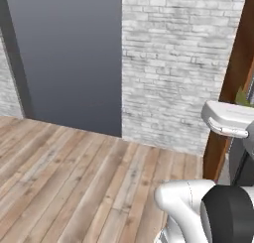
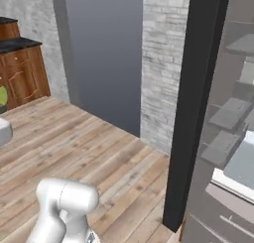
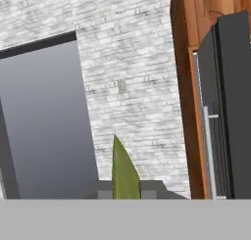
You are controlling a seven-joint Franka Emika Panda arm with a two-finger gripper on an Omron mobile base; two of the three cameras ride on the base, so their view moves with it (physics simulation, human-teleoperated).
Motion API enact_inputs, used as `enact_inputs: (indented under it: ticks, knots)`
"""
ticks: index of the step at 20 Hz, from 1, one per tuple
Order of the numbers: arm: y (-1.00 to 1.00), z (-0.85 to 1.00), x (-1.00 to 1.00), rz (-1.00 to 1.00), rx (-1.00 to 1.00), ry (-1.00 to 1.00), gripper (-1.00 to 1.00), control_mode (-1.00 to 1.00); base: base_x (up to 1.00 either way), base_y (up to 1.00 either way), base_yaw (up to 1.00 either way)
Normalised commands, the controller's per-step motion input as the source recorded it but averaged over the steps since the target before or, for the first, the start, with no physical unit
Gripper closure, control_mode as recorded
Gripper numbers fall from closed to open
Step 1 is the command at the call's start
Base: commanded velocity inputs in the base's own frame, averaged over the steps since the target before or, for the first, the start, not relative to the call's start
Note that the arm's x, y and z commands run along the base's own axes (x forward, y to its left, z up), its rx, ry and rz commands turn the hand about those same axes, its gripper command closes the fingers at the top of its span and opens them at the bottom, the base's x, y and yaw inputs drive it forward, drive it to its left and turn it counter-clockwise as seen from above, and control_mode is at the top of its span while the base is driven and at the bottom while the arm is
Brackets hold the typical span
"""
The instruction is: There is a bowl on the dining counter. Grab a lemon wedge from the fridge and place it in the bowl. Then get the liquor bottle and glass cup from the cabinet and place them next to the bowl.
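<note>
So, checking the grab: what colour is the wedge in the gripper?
Olive green lemon wedge, clearest in the hand view.

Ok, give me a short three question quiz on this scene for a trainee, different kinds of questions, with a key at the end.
1. True or false: the gripper is shut on the lemon wedge.
2. In the right base view, the open fridge stands on which side of the picture? A) left B) right C) middle
3. Fill in: the floor is made of ______ planks.

Key: 1 true; 2 B; 3 wooden
</note>
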Motion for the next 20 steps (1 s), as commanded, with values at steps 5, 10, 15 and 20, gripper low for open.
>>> enact_inputs:
  ticks: [5,10,15,20]
  knots:
    - [0.0,0.0,0.0,0.0,0.0,0.0,1.0,1.0,0.23,0.47,0.62]
    - [0.0,0.0,0.0,0.0,0.0,0.0,1.0,1.0,0.37,0.28,0.61]
    - [0.0,0.0,0.0,0.0,0.0,0.0,1.0,1.0,0.45,0.22,0.63]
    - [0.0,0.0,0.0,0.0,0.0,0.0,1.0,1.0,0.55,0.12,0.65]
